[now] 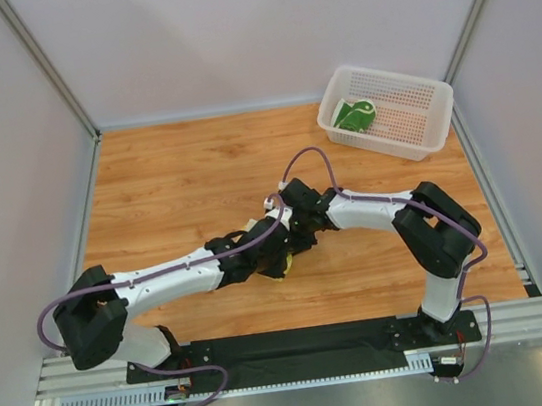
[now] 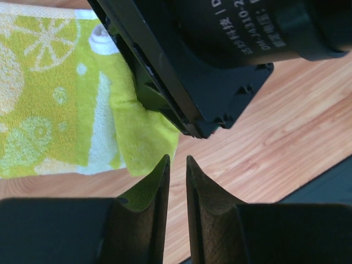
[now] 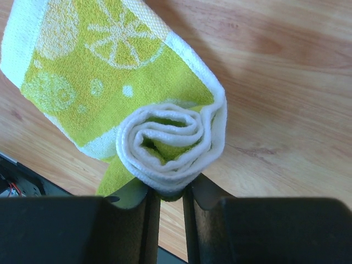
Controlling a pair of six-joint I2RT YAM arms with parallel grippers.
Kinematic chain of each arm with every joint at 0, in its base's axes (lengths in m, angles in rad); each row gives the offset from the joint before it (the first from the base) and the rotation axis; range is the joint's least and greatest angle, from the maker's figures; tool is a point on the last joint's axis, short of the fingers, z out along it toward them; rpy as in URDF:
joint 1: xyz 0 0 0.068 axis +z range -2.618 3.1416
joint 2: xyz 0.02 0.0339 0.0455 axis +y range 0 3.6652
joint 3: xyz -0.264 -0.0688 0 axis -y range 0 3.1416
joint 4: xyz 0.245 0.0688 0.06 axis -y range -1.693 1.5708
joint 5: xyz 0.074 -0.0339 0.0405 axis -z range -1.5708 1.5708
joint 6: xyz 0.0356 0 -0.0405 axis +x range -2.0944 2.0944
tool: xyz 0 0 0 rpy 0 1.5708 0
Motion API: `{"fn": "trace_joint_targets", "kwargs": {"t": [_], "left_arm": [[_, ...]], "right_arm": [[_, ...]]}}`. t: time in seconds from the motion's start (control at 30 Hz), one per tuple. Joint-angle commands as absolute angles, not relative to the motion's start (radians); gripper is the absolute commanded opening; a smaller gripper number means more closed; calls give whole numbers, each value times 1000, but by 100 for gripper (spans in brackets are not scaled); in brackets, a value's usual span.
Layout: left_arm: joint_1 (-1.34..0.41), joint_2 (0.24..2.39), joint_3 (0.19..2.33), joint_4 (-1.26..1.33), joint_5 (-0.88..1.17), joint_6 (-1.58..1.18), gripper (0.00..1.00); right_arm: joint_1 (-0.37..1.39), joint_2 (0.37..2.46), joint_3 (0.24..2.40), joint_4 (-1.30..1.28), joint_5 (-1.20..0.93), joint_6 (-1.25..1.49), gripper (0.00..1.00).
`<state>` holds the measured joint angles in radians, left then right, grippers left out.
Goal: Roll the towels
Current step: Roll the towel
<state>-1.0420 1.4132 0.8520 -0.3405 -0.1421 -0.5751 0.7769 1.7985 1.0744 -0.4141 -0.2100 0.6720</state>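
Observation:
The lime-green towel with cream-white patterns (image 3: 165,140) lies mid-table, partly rolled into a spiral at one end. My right gripper (image 3: 170,190) is shut on the lower edge of that roll. In the top view the towel (image 1: 285,263) is mostly hidden under both wrists. My left gripper (image 2: 177,159) is shut to a thin slit with nothing in it. It sits just off the towel's corner (image 2: 148,137) and below the right gripper's body (image 2: 220,66). The dark green towel with white drawings (image 1: 353,115) lies rolled in the basket.
The white perforated basket (image 1: 412,128) stands at the back right corner. Both arms meet over the table's middle (image 1: 291,235). A black mat strip (image 1: 301,345) runs along the near edge. Bare wood surrounds the towel.

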Motion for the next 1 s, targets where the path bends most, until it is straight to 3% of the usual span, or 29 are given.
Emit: {"fn": "trace_joint_targets", "kwargs": {"t": [0.0, 0.57, 0.97], "left_arm": [[-1052, 1449, 871, -293, -189, -534, 24], [-1051, 1574, 738, -202, -267, -555, 25], [-1060, 1456, 699, -296, -419, -526, 34]], "right_arm": [[784, 1773, 1078, -446, -196, 643, 18], [781, 1769, 1086, -469, -207, 629, 18], [779, 1789, 1109, -494, -202, 612, 18]]}}
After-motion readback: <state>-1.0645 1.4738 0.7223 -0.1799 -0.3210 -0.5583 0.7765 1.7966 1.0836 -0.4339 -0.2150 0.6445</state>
